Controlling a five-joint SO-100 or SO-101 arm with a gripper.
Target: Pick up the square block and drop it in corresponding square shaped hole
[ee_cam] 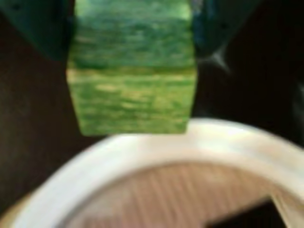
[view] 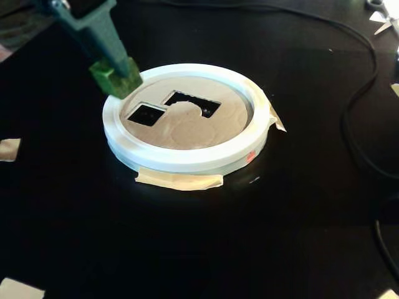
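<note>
My gripper (view: 115,78) is shut on a green wooden square block (view: 111,80), held in the air just above the far left rim of a round white sorter (view: 187,161). In the wrist view the block (ee_cam: 132,76) fills the top, clamped between two dark teal fingers (ee_cam: 42,28), with the white rim (ee_cam: 156,149) right below it. The cardboard lid has a small square hole (view: 146,114) near the left and a larger irregular hole (view: 193,103) to the right of it. The block hangs a little left of and behind the square hole.
The sorter is taped to a black table with masking tape (view: 179,180). A black cable (view: 358,124) runs along the right side. Bits of tape (view: 9,149) lie at the left edge and bottom corners.
</note>
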